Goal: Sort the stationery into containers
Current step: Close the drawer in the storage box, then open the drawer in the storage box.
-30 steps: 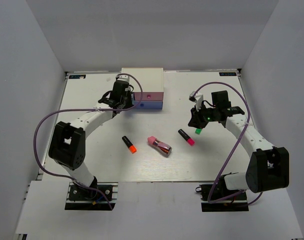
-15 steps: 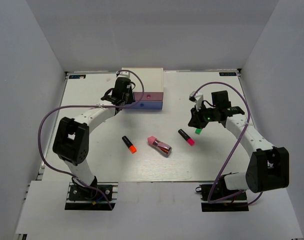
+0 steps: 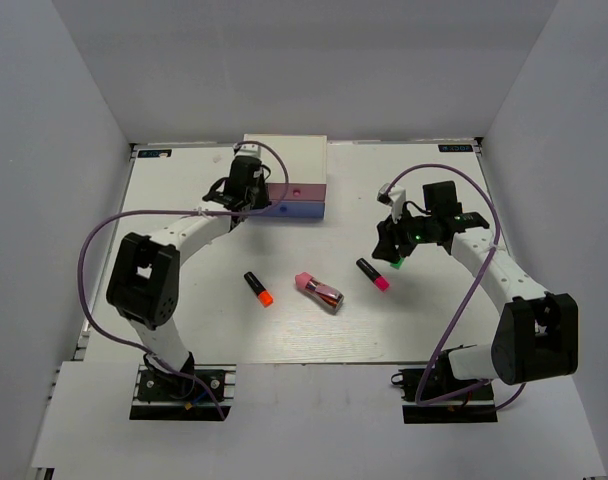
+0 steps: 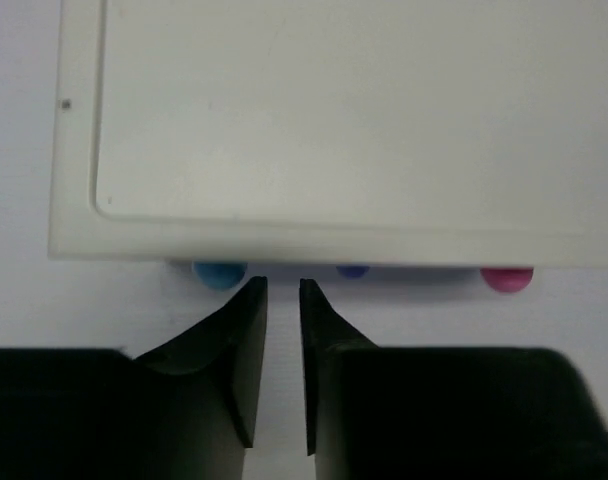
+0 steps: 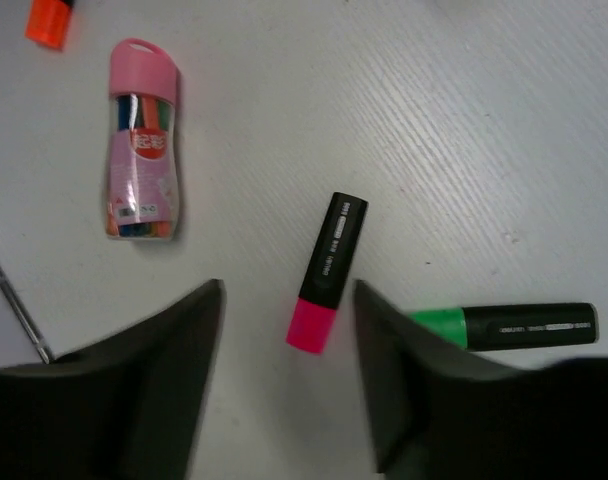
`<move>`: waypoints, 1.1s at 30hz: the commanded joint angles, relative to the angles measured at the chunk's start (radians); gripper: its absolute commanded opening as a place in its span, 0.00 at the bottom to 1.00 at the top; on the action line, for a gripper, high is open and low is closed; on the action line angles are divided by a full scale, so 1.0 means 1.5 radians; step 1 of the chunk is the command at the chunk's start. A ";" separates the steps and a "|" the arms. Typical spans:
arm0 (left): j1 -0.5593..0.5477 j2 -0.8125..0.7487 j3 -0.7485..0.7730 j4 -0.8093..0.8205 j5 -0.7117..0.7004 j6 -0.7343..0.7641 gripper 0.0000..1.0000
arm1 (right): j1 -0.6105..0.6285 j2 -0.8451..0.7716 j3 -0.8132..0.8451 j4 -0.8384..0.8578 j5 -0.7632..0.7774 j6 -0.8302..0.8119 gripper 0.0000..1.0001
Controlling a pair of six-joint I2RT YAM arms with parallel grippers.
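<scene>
Within the last second the left hand (image 4: 282,300) has closed in on the white cabinet (image 4: 334,130), fingers nearly together and empty beside the light blue knob (image 4: 219,274) (probably to open a drawer), while the right hand (image 5: 287,290) hangs wide open over the magenta marker (image 5: 329,262) on the worktop (image 5: 484,120).
</scene>
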 commanded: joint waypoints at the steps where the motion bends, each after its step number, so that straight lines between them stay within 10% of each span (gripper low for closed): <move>1: 0.002 -0.084 -0.054 0.013 0.030 -0.002 0.32 | -0.002 0.011 0.039 -0.031 -0.058 -0.039 0.72; 2: 0.002 -0.124 -0.092 0.013 0.042 -0.002 0.35 | -0.003 0.011 0.042 -0.049 -0.070 -0.046 0.90; 13: -0.010 -0.425 -0.385 -0.002 0.128 -0.085 0.78 | 0.034 0.097 0.174 -0.066 -0.163 -0.015 0.90; 16: -0.010 -0.505 -0.449 -0.033 0.128 -0.122 0.80 | 0.071 0.131 0.202 -0.023 -0.134 0.032 0.90; 23: -0.010 -0.600 -0.512 -0.077 0.107 -0.209 0.81 | 0.146 0.210 0.260 0.099 -0.030 0.214 0.48; 33: -0.010 -0.662 -0.519 -0.165 0.092 -0.273 0.81 | 0.220 0.306 0.309 0.278 0.155 0.695 0.58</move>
